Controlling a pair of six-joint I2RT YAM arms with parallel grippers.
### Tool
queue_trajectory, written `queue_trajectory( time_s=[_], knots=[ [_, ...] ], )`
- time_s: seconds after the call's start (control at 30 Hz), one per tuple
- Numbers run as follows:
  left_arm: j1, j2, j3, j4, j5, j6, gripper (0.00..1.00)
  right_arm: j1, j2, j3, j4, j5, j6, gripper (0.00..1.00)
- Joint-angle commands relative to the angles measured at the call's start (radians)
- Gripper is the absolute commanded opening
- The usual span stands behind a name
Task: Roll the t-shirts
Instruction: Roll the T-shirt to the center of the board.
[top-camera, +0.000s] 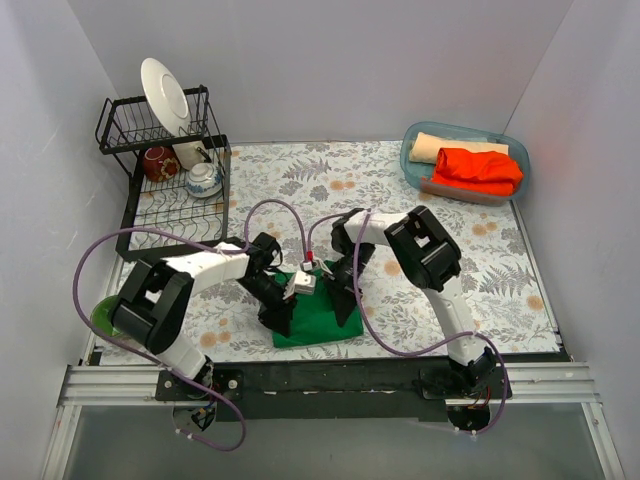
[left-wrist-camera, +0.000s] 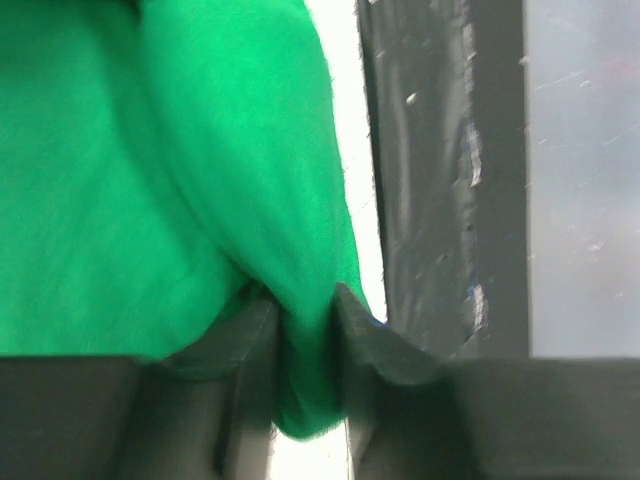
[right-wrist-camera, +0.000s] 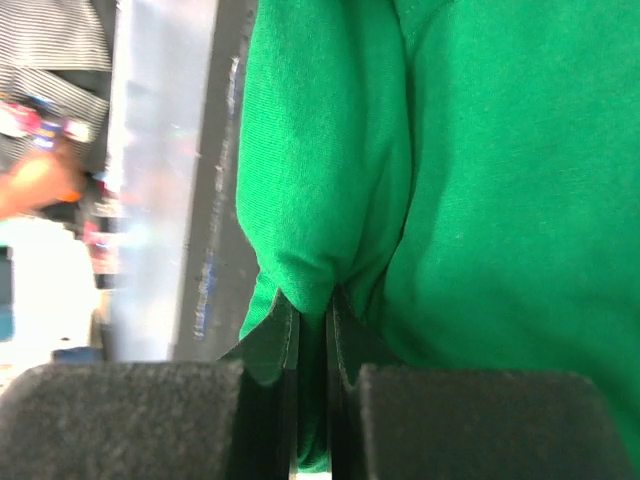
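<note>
The emerald green t-shirt (top-camera: 318, 320) lies folded at the table's near edge between both arms. My left gripper (top-camera: 279, 316) is opening around a fold of its left side; the cloth (left-wrist-camera: 300, 330) fills the left wrist view. My right gripper (top-camera: 348, 310) is shut on a fold of its right side; the pinched cloth (right-wrist-camera: 312, 290) shows in the right wrist view. An orange-red t-shirt (top-camera: 480, 170) and a rolled pale tan t-shirt (top-camera: 450, 147) lie in a blue bin (top-camera: 412, 160) at the back right.
A black dish rack (top-camera: 172, 195) with a white plate (top-camera: 165, 95), a red-brown cup and a bowl stands at the back left. A green bowl (top-camera: 102, 318) sits at the near left. The black table edge (top-camera: 330, 378) runs just in front of the shirt.
</note>
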Motion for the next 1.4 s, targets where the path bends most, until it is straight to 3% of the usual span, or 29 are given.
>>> queue_trajectory(
  time_s=[0.0,0.1,0.27,0.5,0.8,1.17,1.27,1.33,1.37],
  knots=[
    [0.052,-0.109,-0.043,-0.107,-0.149,0.049,0.37,-0.004,0.110,0.065,0.004,0.102,0.023,0.03],
    [0.049,-0.254,-0.020,-0.095,-0.171,0.048,0.41,-0.004,0.173,0.151,0.003,0.113,0.082,0.03],
    [0.008,-0.468,-0.006,0.093,-0.152,-0.074,0.50,-0.004,0.271,0.266,0.003,0.131,0.221,0.02],
    [-0.136,-0.565,-0.124,0.279,-0.204,-0.150,0.53,-0.019,0.322,0.282,0.007,0.073,0.273,0.02],
    [-0.219,-0.514,-0.243,0.422,-0.241,-0.180,0.54,-0.034,0.345,0.287,0.007,0.070,0.276,0.01],
    [-0.252,-0.401,-0.429,0.571,-0.448,-0.080,0.54,-0.062,0.367,0.285,0.007,0.015,0.266,0.02],
    [-0.264,-0.365,-0.461,0.623,-0.502,-0.077,0.50,-0.085,0.368,0.273,0.009,-0.051,0.273,0.06],
    [-0.264,-0.318,-0.449,0.632,-0.519,-0.081,0.46,-0.102,0.350,0.241,0.007,-0.094,0.278,0.14],
    [-0.264,-0.301,-0.438,0.625,-0.516,-0.074,0.38,-0.125,0.339,0.228,0.007,-0.135,0.280,0.18]
  ],
)
